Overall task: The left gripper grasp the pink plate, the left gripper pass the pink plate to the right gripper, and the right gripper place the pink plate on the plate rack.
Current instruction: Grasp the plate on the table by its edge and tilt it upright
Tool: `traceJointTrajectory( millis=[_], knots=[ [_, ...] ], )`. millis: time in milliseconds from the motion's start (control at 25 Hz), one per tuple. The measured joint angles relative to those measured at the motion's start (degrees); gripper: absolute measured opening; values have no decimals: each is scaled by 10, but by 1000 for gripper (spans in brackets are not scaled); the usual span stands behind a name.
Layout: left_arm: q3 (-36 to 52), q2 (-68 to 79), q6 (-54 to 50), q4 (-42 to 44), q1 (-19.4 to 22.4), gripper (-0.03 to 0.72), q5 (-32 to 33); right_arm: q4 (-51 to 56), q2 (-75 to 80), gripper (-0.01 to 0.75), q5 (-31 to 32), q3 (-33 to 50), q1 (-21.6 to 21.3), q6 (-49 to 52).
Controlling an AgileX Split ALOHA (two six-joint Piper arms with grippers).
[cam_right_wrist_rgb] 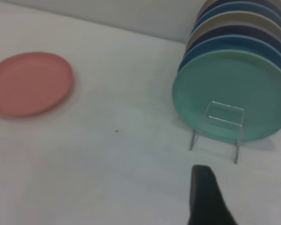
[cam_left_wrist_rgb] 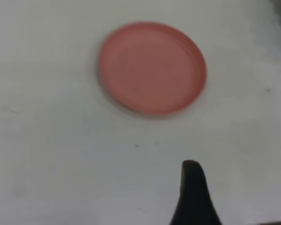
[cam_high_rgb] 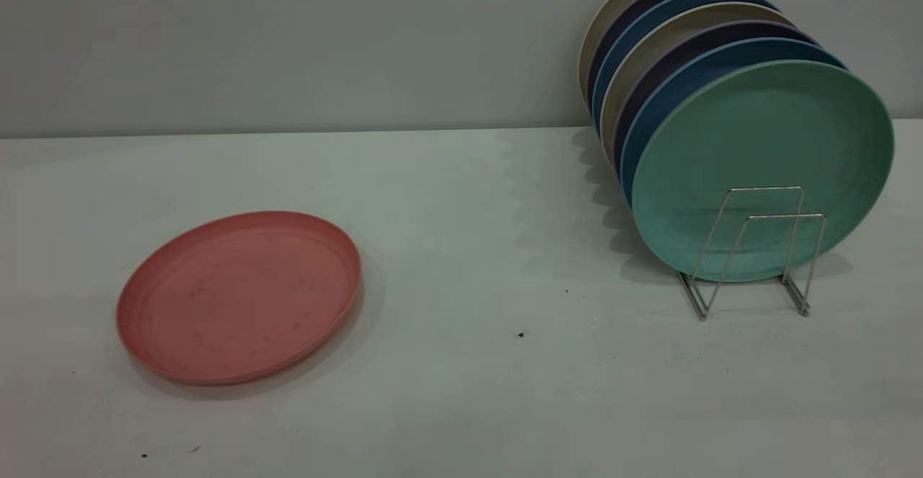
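At the left we see the pink plate lying flat on the surface, untouched. The left gripper above it stands open. Well to the right, the plate rack holds upright plates, a green plate nearest. The right gripper is partly open.

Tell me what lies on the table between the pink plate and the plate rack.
Only bare table with a few small dark specks; nothing stands between the pink plate and the plate rack. The exterior view shows this best.
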Motion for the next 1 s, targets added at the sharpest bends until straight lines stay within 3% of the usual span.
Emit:
traceJointTrajectory(
  millis=[400,680,1000],
  knots=[
    [0,279,141,-180,0,540,-141,52,163,483,-52,0,0,-80],
    [0,482,368,-404,3,540,-216,153,270,483,-71,0,0,-186],
    [-6,677,601,-624,100,540,-214,241,306,484,-90,0,0,-278]
  ],
)
